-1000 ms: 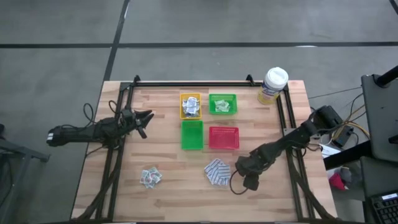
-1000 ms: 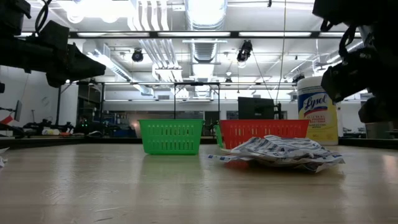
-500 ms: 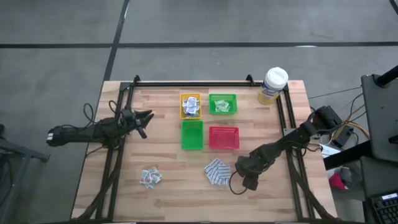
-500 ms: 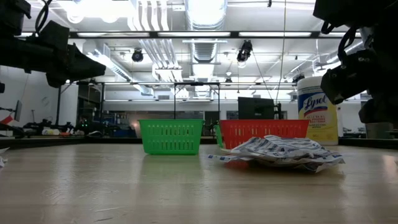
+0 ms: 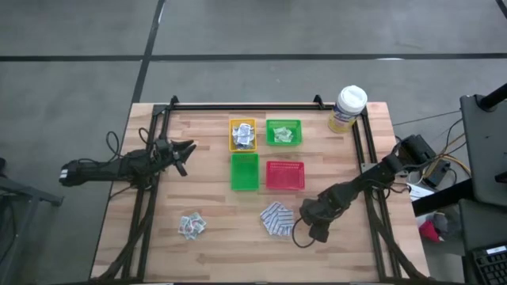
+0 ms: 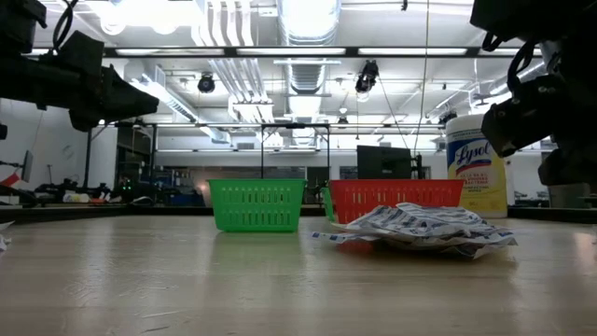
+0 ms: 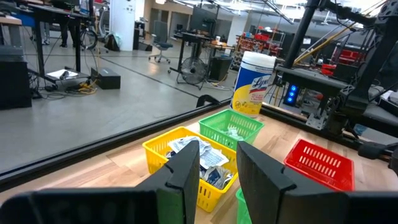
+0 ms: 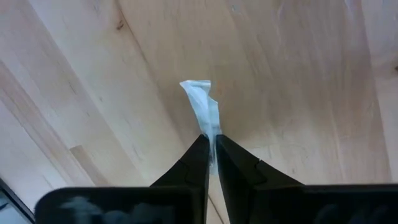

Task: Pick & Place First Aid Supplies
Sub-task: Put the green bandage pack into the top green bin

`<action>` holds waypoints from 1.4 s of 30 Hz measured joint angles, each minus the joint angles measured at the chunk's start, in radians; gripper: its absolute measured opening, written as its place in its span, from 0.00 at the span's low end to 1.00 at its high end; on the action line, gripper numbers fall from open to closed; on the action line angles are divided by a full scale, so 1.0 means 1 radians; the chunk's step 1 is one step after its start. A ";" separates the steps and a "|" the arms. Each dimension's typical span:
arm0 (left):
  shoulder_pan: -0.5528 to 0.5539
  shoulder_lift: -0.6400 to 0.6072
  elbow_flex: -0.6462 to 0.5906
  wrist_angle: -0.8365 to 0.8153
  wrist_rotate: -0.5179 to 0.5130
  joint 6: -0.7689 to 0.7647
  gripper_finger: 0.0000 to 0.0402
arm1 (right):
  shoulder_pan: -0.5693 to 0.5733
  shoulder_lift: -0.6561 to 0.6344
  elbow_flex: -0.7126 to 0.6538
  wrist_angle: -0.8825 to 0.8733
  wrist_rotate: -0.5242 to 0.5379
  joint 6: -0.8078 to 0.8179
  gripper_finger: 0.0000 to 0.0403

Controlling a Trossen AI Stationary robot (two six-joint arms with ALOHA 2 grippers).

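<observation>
Pinching a thin, crinkled white packet (image 8: 202,106) edge-on, my right gripper (image 8: 209,149) hangs over bare wood just right of the blue-and-white pile (image 5: 276,218); the packet's long axis runs straight out from the fingertips. My left gripper (image 7: 212,167), fingers parted, waits far left of that pile

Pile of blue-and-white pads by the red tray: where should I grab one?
Take a loose corner at the edge of the pile, coming from above on the right end effector's side. The pads lie flat and overlapping, so only raised edges offer a pinch.
</observation>
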 joint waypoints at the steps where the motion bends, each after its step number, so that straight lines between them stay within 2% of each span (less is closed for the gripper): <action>1: 0.000 0.000 0.000 0.000 0.000 0.000 0.27 | 0.000 -0.003 0.000 0.001 -0.006 -0.006 0.07; 14: 0.000 0.000 0.000 0.000 0.000 0.000 0.27 | 0.000 -0.144 -0.001 0.009 -0.156 -0.041 0.07; 21: 0.000 0.000 0.000 0.001 0.000 -0.004 0.27 | -0.011 -0.269 -0.002 0.117 -0.142 -0.038 0.07; 24: 0.000 0.000 0.000 0.001 0.000 -0.005 0.27 | -0.029 -0.321 -0.002 0.174 -0.056 -0.039 0.07; 33: 0.000 0.000 0.000 0.001 0.000 -0.005 0.27 | -0.098 -0.440 -0.001 0.228 0.302 -0.137 0.07; 38: 0.000 0.000 0.000 0.000 0.000 -0.005 0.27 | -0.154 -0.467 0.006 0.228 0.491 -0.219 0.07; 42: 0.000 0.000 0.000 0.000 0.000 -0.004 0.27 | -0.219 -0.460 0.019 0.222 0.590 -0.317 0.07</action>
